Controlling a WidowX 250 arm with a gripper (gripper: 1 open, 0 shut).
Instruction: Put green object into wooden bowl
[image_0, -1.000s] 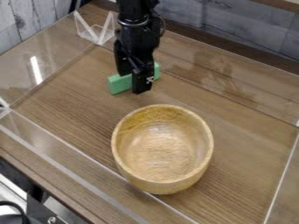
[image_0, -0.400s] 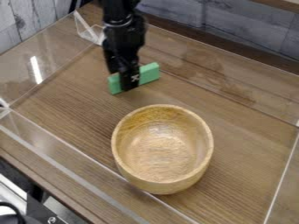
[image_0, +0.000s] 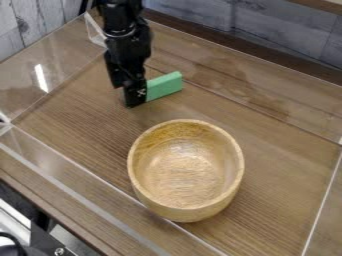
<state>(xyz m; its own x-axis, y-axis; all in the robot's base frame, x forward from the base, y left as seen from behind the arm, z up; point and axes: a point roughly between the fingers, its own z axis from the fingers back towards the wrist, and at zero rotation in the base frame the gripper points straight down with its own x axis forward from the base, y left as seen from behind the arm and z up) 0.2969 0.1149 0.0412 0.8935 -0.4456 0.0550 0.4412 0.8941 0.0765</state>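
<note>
Now the pincer (image_0: 131, 93) has slid left, uncovering the green object (image_0: 164, 85)

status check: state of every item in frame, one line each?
gripper: open, pointing down, low over the table, at the green object's left end, holding nothing.
green object: lying flat on the table, outside the bowl, not gripped.
wooden bowl: upright, empty, in front of the block and apart from it.
table: wood-grain top, clear walls along its edges.
</note>
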